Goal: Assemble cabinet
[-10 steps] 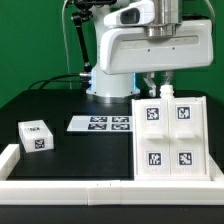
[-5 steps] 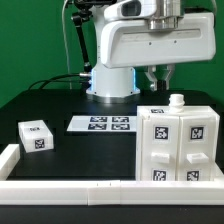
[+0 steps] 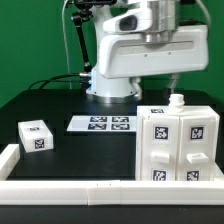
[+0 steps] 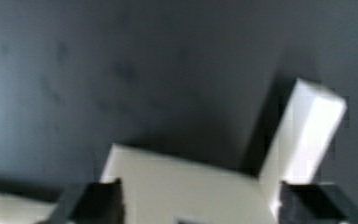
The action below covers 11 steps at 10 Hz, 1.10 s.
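Observation:
The cabinet [image 3: 178,145] is a large white boxy body with black-and-white tags on its front and top. It stands at the exterior view's right, with a small white knob [image 3: 177,100] on its top edge. My gripper [image 3: 163,80] hangs just above and behind the cabinet without touching it. In the wrist view the gripper [image 4: 206,205] is open and holds nothing, with its two dark fingers [image 4: 96,203] wide apart. White cabinet surfaces [image 4: 194,180] lie below it against the dark table.
A small white tagged block [image 3: 36,136] sits at the exterior view's left. The marker board [image 3: 102,124] lies flat in the middle. A long low white border rail [image 3: 70,185] runs along the front. The robot base [image 3: 110,85] stands behind.
The cabinet has changed pose: a second ago only its four-tag face showed, now its top and front show. The gripper has started to open.

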### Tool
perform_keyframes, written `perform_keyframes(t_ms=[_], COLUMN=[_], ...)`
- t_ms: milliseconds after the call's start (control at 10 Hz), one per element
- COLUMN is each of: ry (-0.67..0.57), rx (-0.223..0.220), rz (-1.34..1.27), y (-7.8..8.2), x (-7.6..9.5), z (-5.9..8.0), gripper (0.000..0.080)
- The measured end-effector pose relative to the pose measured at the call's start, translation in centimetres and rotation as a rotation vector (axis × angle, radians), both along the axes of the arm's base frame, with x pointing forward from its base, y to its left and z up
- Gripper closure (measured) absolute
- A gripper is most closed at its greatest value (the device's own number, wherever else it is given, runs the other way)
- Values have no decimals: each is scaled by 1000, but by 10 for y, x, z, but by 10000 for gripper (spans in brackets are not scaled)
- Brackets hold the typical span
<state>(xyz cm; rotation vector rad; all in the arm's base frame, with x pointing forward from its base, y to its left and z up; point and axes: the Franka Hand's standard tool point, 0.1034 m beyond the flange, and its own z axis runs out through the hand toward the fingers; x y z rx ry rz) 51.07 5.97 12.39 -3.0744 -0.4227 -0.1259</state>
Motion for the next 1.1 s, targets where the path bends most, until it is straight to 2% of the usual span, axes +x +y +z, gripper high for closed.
perform_keyframes(t_ms=[100, 200, 300, 400, 700, 800, 1100], ry=[-1, -4, 7, 20, 25, 15, 16], rx=[-9, -19, -27, -30, -46, -50, -49], rz=[15, 57, 111, 125, 172, 165, 168], y=[-17, -35, -66, -96, -164, -171, -169], x=[-22, -39, -60, -69, -67, -60, -61], z=[-8, -17, -28, -34, -35, -31, -31], gripper=[215, 215, 57, 16, 3, 2, 2])
